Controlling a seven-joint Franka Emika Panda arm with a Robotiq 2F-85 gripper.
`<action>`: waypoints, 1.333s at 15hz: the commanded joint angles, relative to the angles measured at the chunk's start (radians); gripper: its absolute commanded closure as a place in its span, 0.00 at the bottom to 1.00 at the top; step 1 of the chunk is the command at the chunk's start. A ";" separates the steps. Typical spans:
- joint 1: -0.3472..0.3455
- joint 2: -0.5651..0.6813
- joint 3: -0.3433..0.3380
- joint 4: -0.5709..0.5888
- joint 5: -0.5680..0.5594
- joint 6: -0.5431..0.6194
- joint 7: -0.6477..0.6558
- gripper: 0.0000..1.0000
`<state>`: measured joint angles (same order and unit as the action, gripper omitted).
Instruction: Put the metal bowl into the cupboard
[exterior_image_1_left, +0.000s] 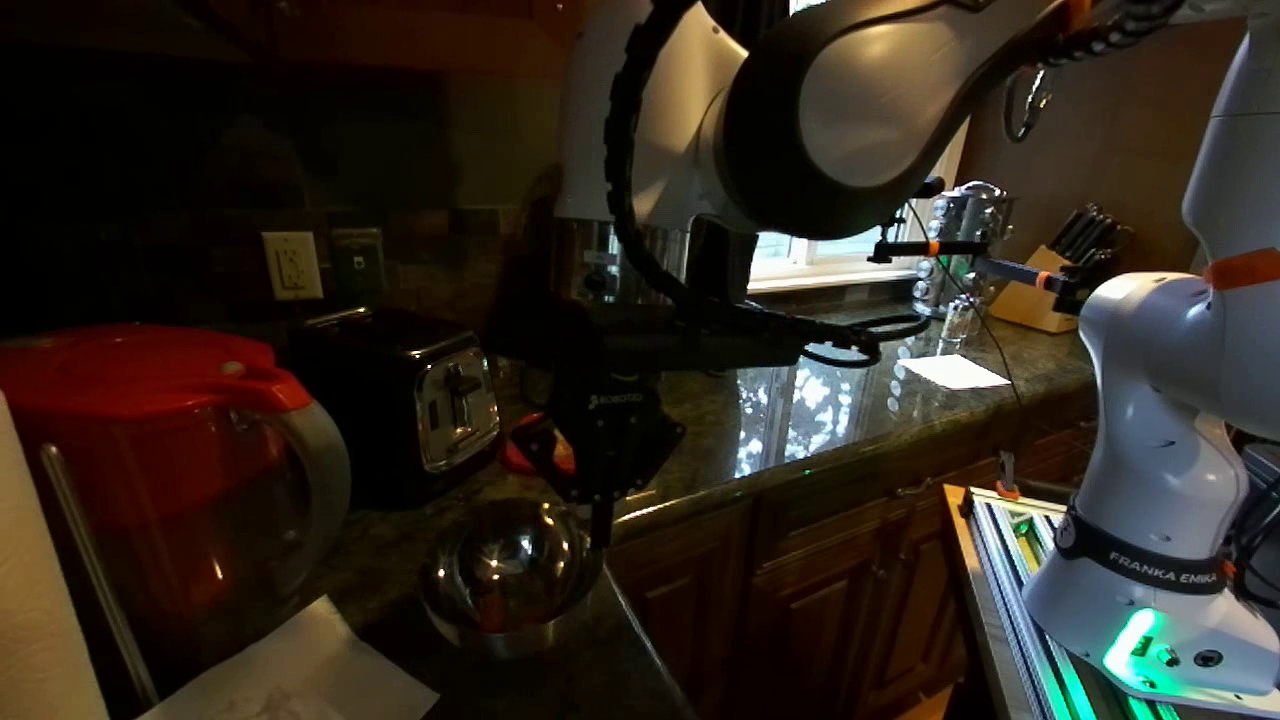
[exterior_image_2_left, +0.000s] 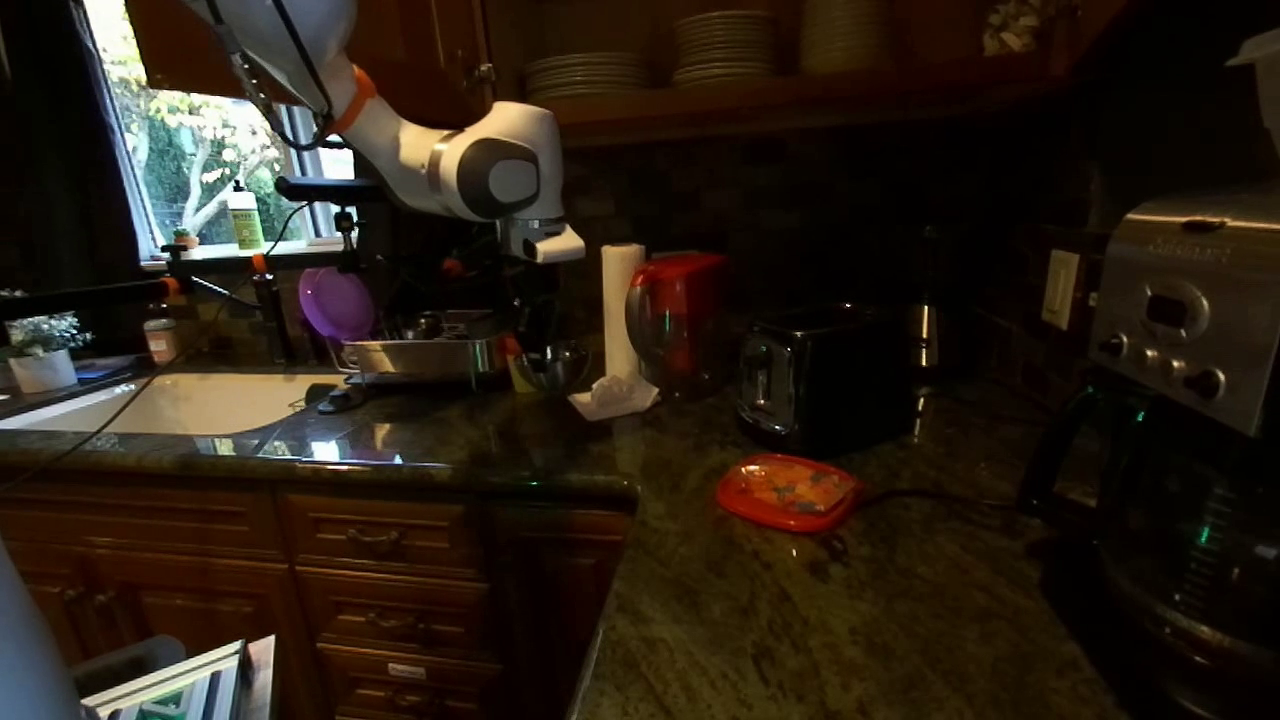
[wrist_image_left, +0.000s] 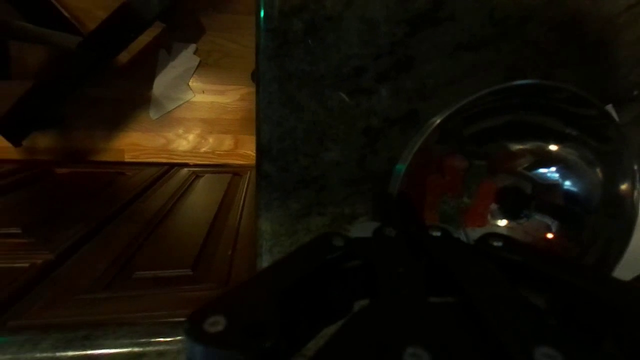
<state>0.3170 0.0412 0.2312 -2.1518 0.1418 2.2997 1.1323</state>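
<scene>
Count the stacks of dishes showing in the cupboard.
3, all in the cupboard in an exterior view: a left stack, a middle stack, a right stack. More may be hidden above the picture's edge.

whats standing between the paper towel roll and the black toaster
The red pitcher stands between the paper towel roll and the black toaster; that shows in an exterior view.
</scene>
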 joint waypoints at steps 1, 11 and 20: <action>-0.014 -0.016 0.014 -0.013 0.000 -0.002 0.017 0.97; -0.020 -0.037 0.013 -0.042 0.010 0.018 0.041 0.99; -0.052 -0.139 0.027 -0.032 -0.051 -0.001 0.180 0.97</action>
<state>0.2816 -0.0980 0.2425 -2.1860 0.0879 2.3018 1.3143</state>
